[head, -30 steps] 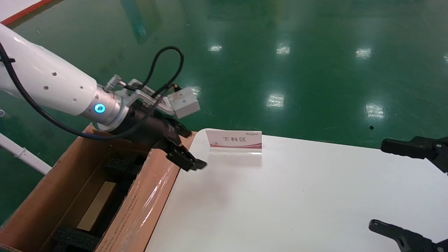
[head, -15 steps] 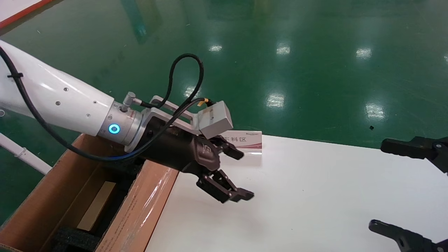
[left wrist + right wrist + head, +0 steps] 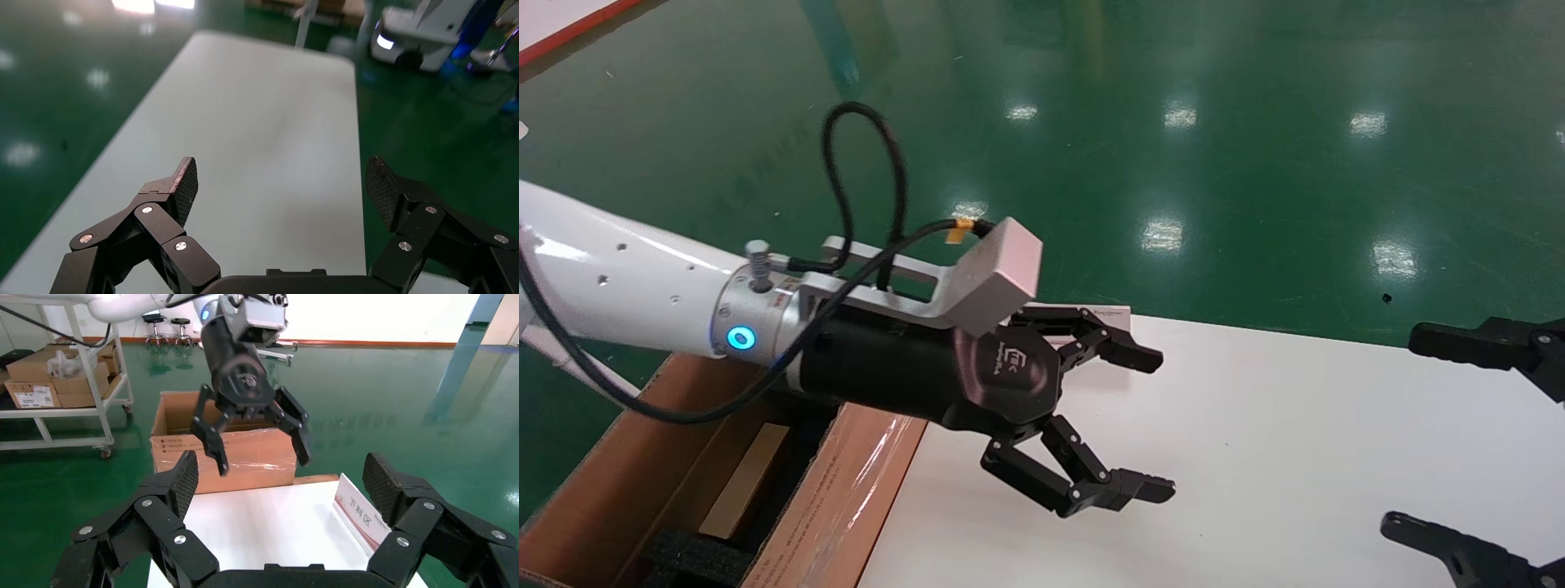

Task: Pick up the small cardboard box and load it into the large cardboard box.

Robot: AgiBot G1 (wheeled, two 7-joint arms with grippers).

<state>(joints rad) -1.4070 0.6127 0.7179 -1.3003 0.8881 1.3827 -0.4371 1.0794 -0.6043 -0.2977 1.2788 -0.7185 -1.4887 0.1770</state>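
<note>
Cardboard carton (image 3: pixel 846 482): holds small box (image 3: pixel 744 482).
My left gripper (image 3: pixel 1152 425): spread wide, empty, over table (image 3: pixel 1295 457).
My right gripper (image 3: pixel 281 484): spread, empty.

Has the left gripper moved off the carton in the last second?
Yes. The left gripper, open, has swung from the large cardboard box rim out over the white table, past the sign.

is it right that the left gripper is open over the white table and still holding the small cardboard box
Not quite. The left gripper is open over the white table, but it holds nothing: the left wrist view shows only bare tabletop between its fingers. In the head view, a flat tan box lies inside the large cardboard box.
</note>
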